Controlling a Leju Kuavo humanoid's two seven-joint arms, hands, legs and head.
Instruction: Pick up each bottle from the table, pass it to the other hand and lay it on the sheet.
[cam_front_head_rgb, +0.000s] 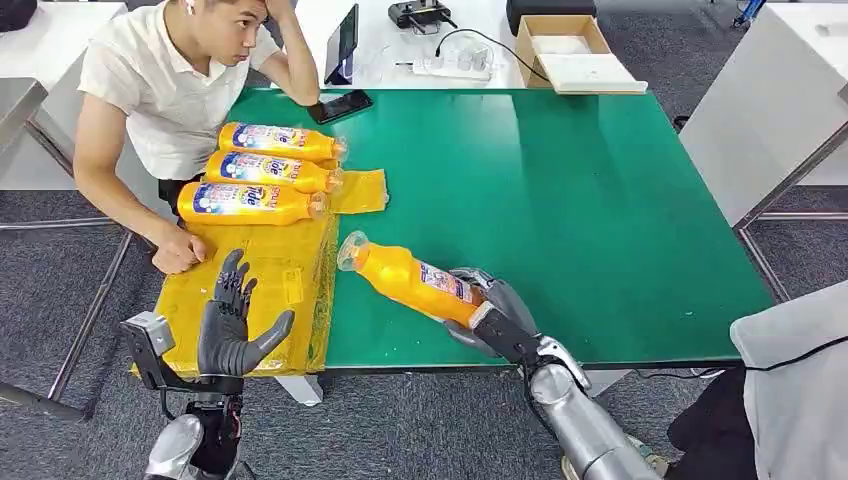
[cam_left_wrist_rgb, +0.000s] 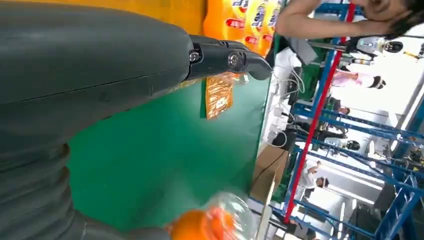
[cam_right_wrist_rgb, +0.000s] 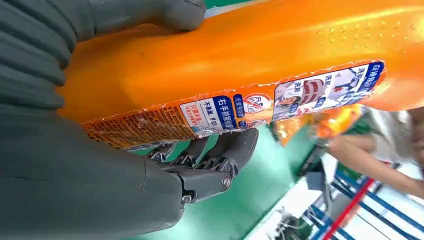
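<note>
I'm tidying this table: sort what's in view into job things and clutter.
Job things:
bottle in the right hand
right hand
left hand
three bottles on the sheet
yellow sheet

Clutter:
phone
tablet
cardboard box
power strip

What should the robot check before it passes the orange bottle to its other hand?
1. Right hand grips the orange bottle firmly: ok, fingers wrapped around its body.
2. Left hand empty with fingers apart: ok.
3. Bottle cap end points toward the left hand: ok.
4. Free room on the yellow sheet for another bottle: ok, near part bare.
5. Person's hand off the sheet: not ok, it rests on the edge.
6. Bottle lifted off the green table: ok.
</note>
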